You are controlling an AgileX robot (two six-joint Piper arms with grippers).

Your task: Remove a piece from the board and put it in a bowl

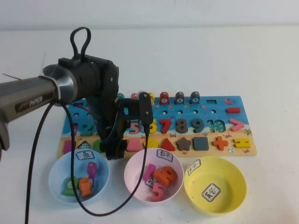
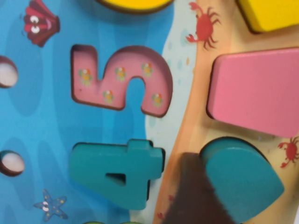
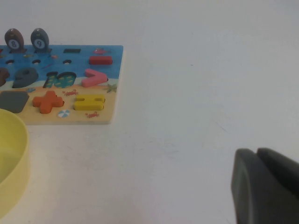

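The dark-teal heart piece (image 2: 243,182) lies in its recess in the bottom row of the blue-and-sand board (image 1: 205,112), next to the teal numeral 4 (image 2: 117,172). My left gripper (image 1: 113,150) points down over that spot and hides the heart in the high view. One dark finger (image 2: 191,196) rests against the heart's edge; the other finger is out of frame. The yellow bowl (image 1: 233,177) stands in front of the board's right half, holding only its white labels. My right gripper (image 3: 257,156) is shut and empty above bare table, right of the board.
A light-blue bowl (image 1: 53,175) with fish pieces and a pink bowl (image 1: 131,168) with numerals stand in front of the board. The left arm's black cable (image 1: 93,212) loops across them. A pink block (image 2: 257,91) sits beside the heart, and the numeral 5 recess (image 2: 121,79) holds no piece.
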